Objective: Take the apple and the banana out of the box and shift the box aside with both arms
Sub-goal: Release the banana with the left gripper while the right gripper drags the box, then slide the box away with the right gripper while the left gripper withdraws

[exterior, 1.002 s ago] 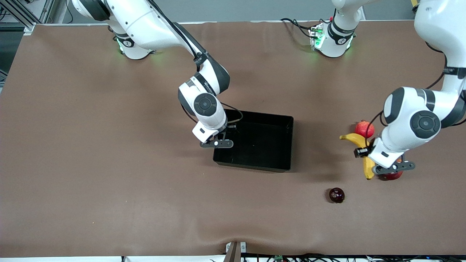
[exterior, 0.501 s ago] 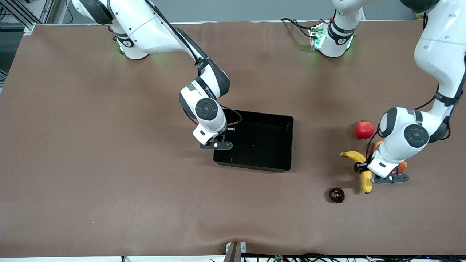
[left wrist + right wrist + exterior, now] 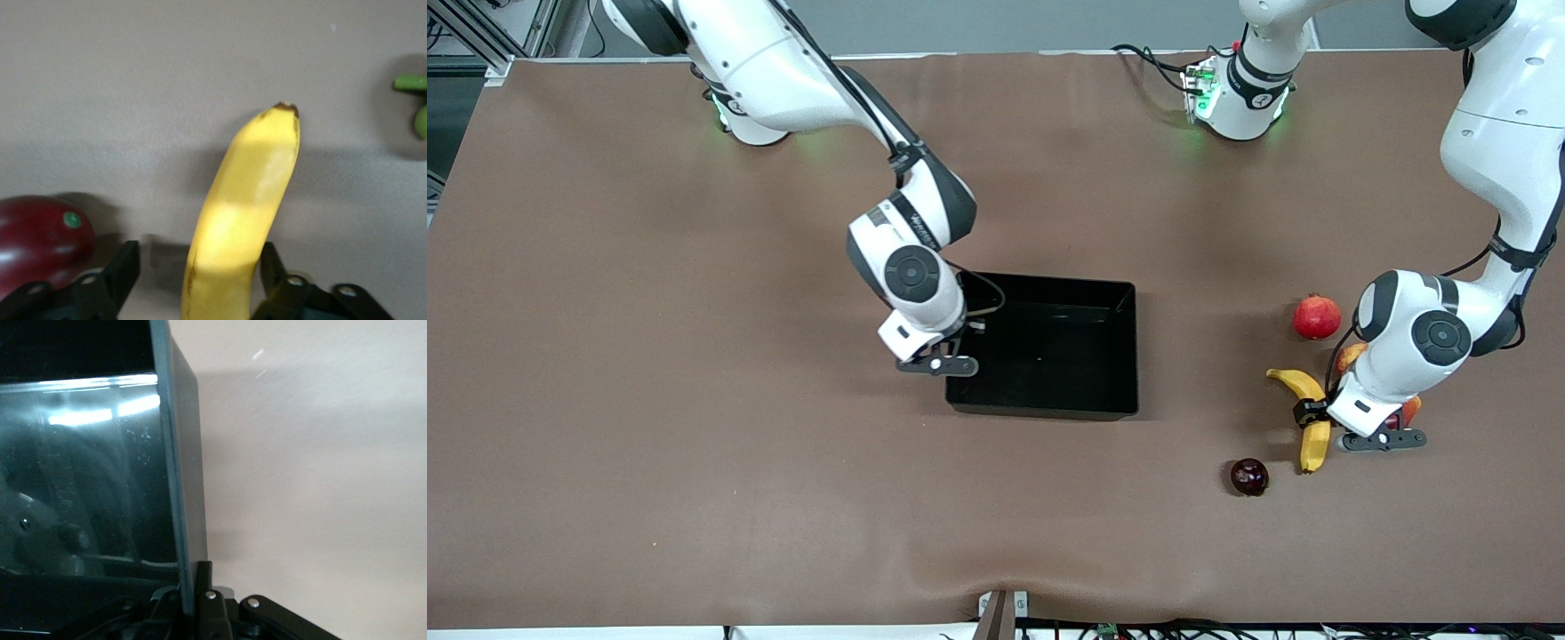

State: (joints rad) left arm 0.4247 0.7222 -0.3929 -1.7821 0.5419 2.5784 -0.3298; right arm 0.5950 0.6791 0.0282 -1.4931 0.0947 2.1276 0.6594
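At the box's wall toward the right arm's end of the table, the right gripper is clenched on the thin rim, so I judge that the step of moving the box aside is beginning. Well apart from the box, toward the left arm's end, the left gripper has its fingers spread around the banana, which lies on the table between them, released, just beside a dark red fruit. Next, the right arm probably must drag the box aside alone; which of the red fruits is the apple I cannot tell.
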